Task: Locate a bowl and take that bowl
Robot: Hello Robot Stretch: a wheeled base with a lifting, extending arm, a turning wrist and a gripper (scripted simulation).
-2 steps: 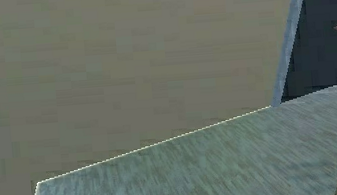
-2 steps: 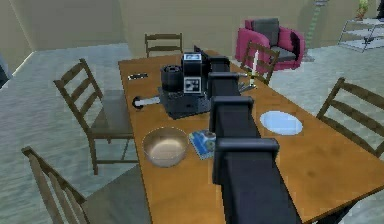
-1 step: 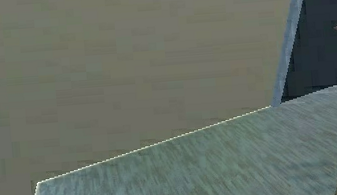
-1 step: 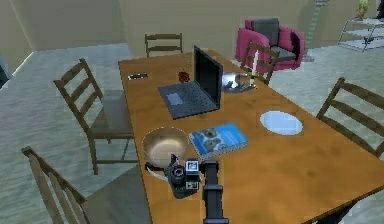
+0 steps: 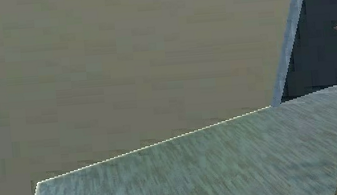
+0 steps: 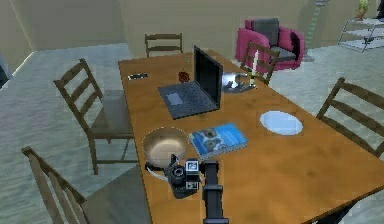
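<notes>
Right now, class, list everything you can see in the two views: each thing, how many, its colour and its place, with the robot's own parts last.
table: one, brown wood, middle of the arm side view
bowl: one, tan, table's near left edge
laptop: one, dark, lid up, table's middle
book: one, blue, just right of the bowl
plate: one, white, table's right side
chairs: at least four, wooden, around the table
armchair: one, pink, beyond the table's far right corner
wall: one, beige, forward view's upper left
floor: one, grey-blue, forward view's lower part
arm: one, dark, arm side view's bottom edge
gripper: one, dark, at the bowl's near rim; cannot tell whether it holds anything
</notes>
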